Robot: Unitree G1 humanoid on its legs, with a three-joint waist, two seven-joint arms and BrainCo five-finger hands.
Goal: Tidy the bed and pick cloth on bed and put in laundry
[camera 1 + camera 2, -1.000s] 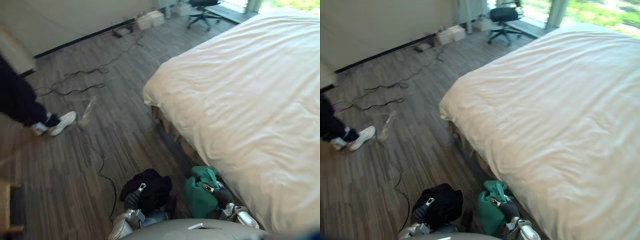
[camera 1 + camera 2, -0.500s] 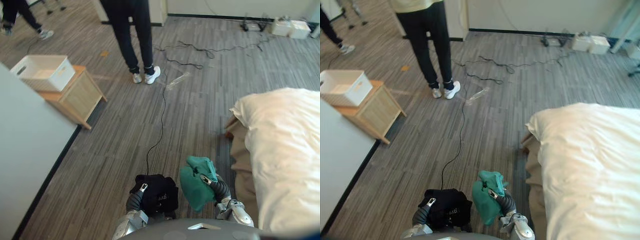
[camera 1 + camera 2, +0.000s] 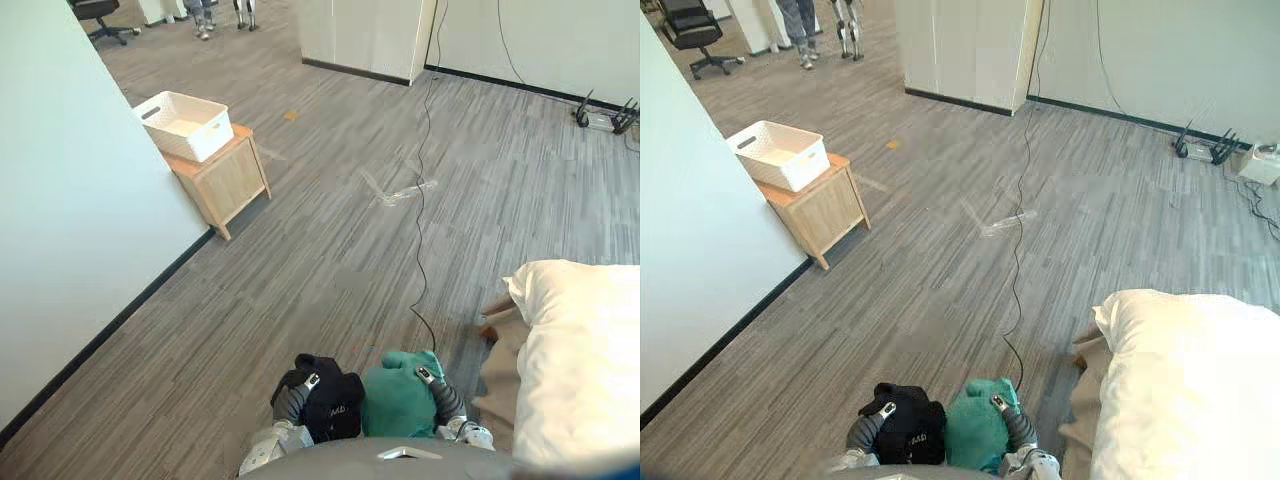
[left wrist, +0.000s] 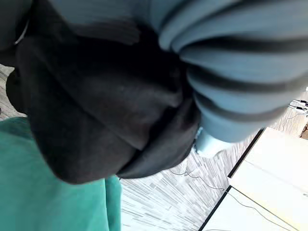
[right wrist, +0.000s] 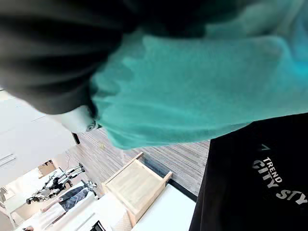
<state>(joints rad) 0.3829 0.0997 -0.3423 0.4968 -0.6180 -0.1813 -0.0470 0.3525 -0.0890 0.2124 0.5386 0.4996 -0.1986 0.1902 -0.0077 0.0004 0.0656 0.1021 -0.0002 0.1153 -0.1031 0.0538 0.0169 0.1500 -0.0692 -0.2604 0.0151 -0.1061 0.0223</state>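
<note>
My left hand (image 3: 295, 399) holds the black cloth (image 3: 337, 403) and my right hand (image 3: 442, 399) the green cloth (image 3: 392, 403), the two bundles touching, above the floor (image 3: 320, 260) just beside the bed (image 3: 590, 350) corner. The fingers (image 3: 313, 380) are mostly buried in fabric, but one silver tip seems to curl over each bundle, gripping it. A white basket (image 3: 186, 125) sits on a wooden table (image 3: 228, 182) well apart.

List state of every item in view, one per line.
black cloth: bunched at the left hand, off the floor.
green cloth: bunched at the right hand, off the floor, right beside the black cloth.
white basket: upright on the wooden cabinet, far from both cloths.
white duvet: spread smooth over the bed corner.
</note>
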